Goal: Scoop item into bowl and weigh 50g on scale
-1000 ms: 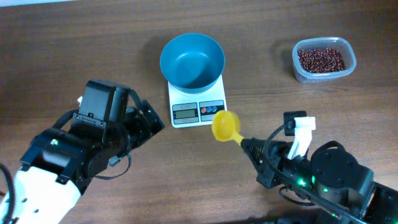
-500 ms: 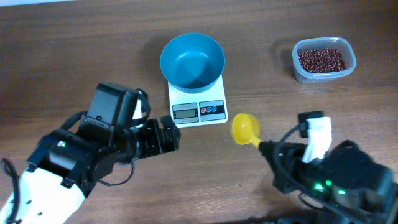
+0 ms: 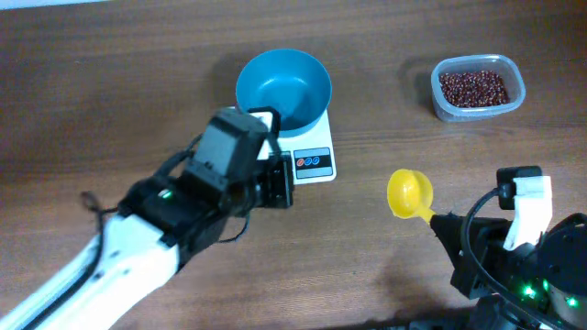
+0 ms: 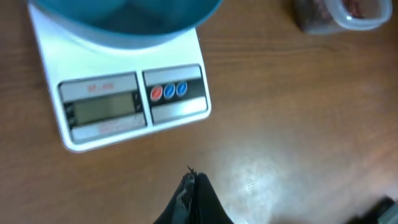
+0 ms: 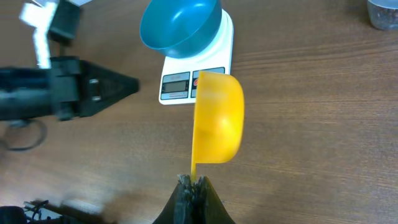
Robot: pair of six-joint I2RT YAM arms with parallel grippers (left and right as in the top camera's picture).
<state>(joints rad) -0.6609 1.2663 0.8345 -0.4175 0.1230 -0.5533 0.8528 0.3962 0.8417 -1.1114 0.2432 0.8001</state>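
Observation:
The teal-blue bowl (image 3: 284,89) stands empty on the white scale (image 3: 315,163); the grey display (image 4: 102,107) and the red and blue buttons show in the left wrist view. My left gripper (image 3: 286,186) (image 4: 191,179) hovers at the scale's front left, shut with nothing in it, and hides the display from overhead. To the right, my right gripper (image 3: 442,224) (image 5: 193,182) is shut on the handle of a yellow scoop (image 3: 409,193) (image 5: 217,124), whose cup is empty. The item, dark reddish-brown beans (image 3: 472,87), lies in a clear tub at the far right.
The clear tub (image 3: 510,103) sits near the table's back right, apart from the scale. Bare brown wood (image 3: 385,119) lies between the scale and the tub. The left arm's body (image 3: 174,211) crosses the front left of the table.
My left arm has swung up and right to the scale's front, and its jaws have stayed shut. My right gripper has carried the scoop rightward, away from the scale.

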